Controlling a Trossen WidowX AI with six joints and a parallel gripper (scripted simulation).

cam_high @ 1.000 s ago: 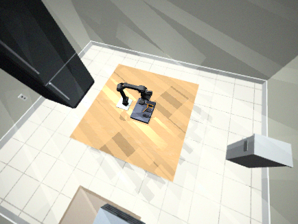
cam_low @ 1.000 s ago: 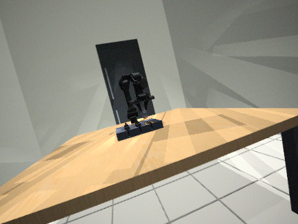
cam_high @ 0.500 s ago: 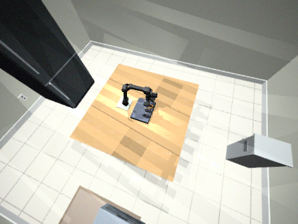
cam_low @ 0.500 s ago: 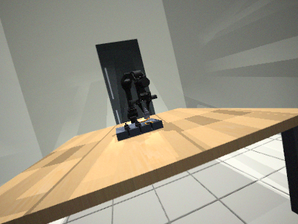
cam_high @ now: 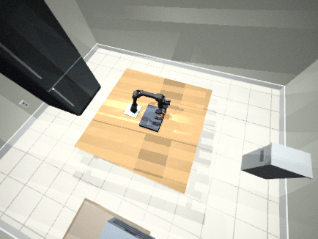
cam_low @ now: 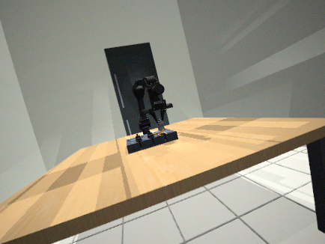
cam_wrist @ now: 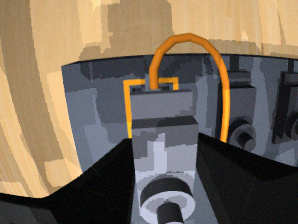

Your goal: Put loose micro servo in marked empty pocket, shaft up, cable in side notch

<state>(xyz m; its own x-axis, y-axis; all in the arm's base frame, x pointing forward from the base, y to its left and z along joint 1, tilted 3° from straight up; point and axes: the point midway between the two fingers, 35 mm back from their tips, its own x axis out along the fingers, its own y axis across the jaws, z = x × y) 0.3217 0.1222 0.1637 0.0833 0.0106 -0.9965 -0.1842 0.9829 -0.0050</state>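
"Servo [cam_low: 161, 126] [cam_wrist: 165, 135] first: where is it, from the wrist camera?"

"Close up, between the black fingers. The gripper [cam_high: 160, 110] [cam_low: 159, 119] [cam_wrist: 162, 144] is closed on its sides, and the round output shaft [cam_wrist: 170, 211] faces the camera."

"And the cable [cam_high: 161, 116] [cam_low: 160, 132] [cam_wrist: 226, 100]?"

"Orange, leaving the servo's far end and looping round to the right in that view. I can't tell whether any of it lies in the notch."

"Is the servo at its pocket?"

"It's over the orange outline [cam_wrist: 128, 105]; one long side and parts of the far edge show around it. The servo covers the rest, so I can't say how deep it sits or whether the ears are flat."

"What's beside it?"

"Two more servos, one [cam_wrist: 243, 105] nearer and another [cam_wrist: 291, 107] at the picture's edge, both in the dark deck [cam_high: 147, 119] [cam_low: 151, 142] [cam_wrist: 75, 112]."

"And further out?"

"The deck lies on a wooden table [cam_high: 113, 128] [cam_low: 150, 168] [cam_wrist: 30, 100]. The black arm [cam_high: 148, 94] [cam_low: 139, 91] bends over from a white plate [cam_high: 128, 111] near the deck. Beyond the table are the tiled floor [cam_high: 121, 187] [cam_low: 210, 209] and a tall dark fridge [cam_high: 47, 55] [cam_low: 129, 63]."
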